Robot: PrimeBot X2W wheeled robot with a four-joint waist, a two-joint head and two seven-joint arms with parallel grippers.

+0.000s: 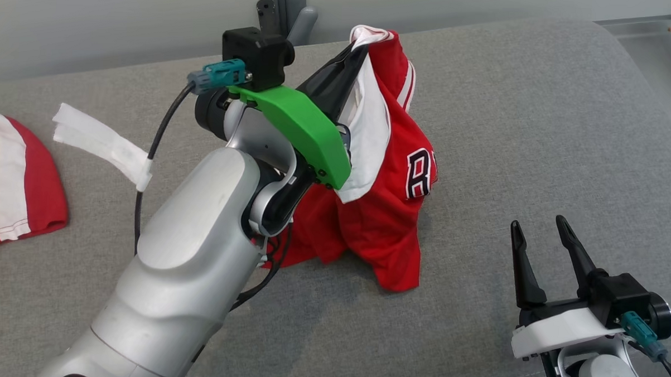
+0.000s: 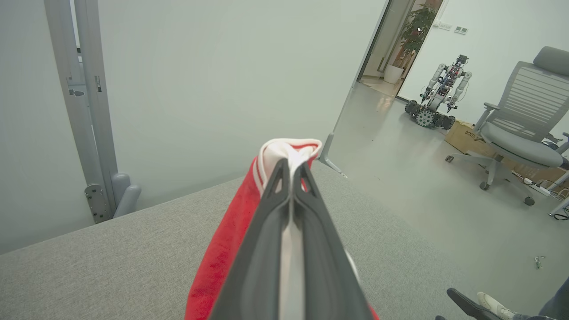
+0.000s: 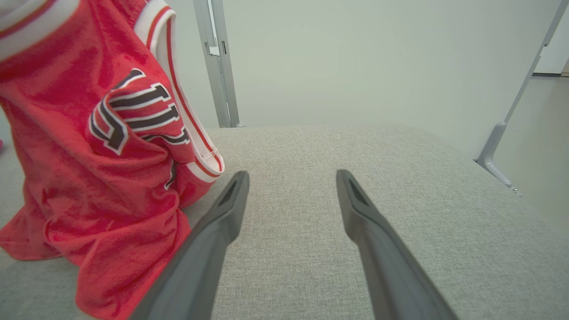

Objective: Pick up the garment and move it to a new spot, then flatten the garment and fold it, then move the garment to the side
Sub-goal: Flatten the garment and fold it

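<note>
The garment (image 1: 390, 207) is a red jersey with white trim and black lettering, lifted into a peak above the grey cushion (image 1: 538, 134). My left gripper (image 1: 358, 47) is shut on its white-edged top, and the lower hem still rests on the cushion. In the left wrist view the two dark fingers pinch the garment (image 2: 226, 249) with the white trim poking out past my left gripper (image 2: 291, 166). My right gripper (image 1: 540, 228) stands open at the lower right, apart from the cloth. The right wrist view has the garment (image 3: 89, 169) hanging left of my right gripper (image 3: 291, 178).
A second red and white cloth (image 1: 12, 183) lies at the left edge of the cushion. A strip of white tape (image 1: 100, 141) hangs on my left arm's cable. Beyond the cushion are a wall, a grey post (image 2: 84, 111), an office chair (image 2: 520, 129) and another robot (image 2: 438, 93).
</note>
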